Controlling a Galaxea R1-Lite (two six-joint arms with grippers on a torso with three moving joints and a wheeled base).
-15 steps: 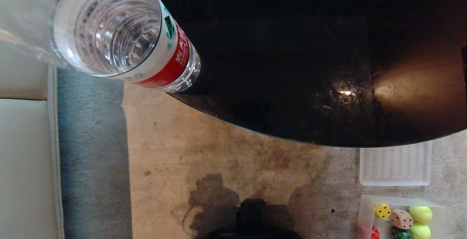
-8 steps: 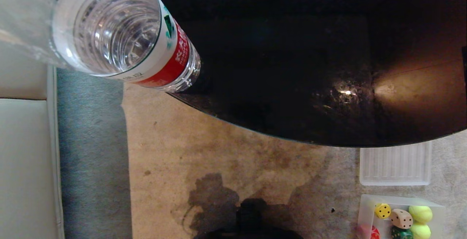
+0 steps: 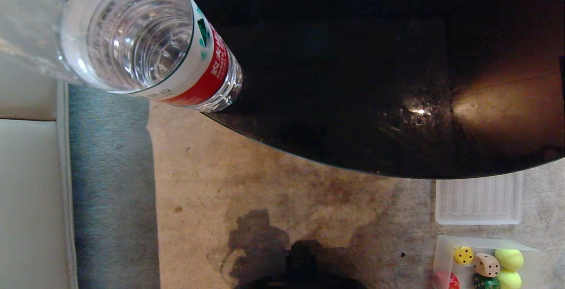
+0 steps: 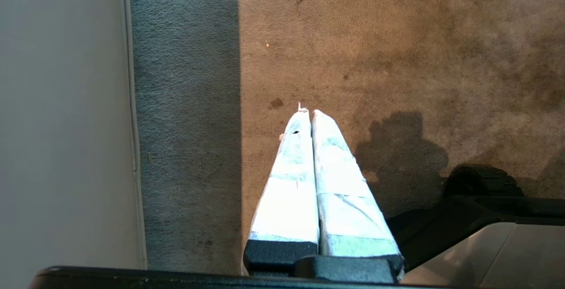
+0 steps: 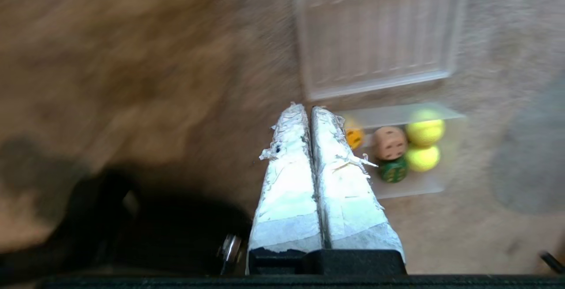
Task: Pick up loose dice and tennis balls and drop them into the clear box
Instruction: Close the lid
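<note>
The clear box point(image 3: 485, 241) stands on the carpet at the lower right of the head view. Inside it lie a yellow die point(image 3: 463, 255), a tan die point(image 3: 486, 264) and two tennis balls point(image 3: 509, 258) point(image 3: 509, 279), beside a green die point(image 3: 485, 282) and a red die point(image 3: 452, 282). The right wrist view shows my right gripper point(image 5: 307, 109) shut and empty, beside the clear box point(image 5: 410, 187); the tan die point(image 5: 389, 142) and tennis balls point(image 5: 424, 130) sit in it. My left gripper point(image 4: 309, 112) is shut over bare carpet. Neither arm shows in the head view.
A flat ribbed lid point(image 3: 479, 203) lies just beyond the box. A black glossy table point(image 3: 353, 81) overhangs the carpet, with a water bottle point(image 3: 145, 37) at its left end. A pale sofa point(image 3: 26, 192) runs along the left.
</note>
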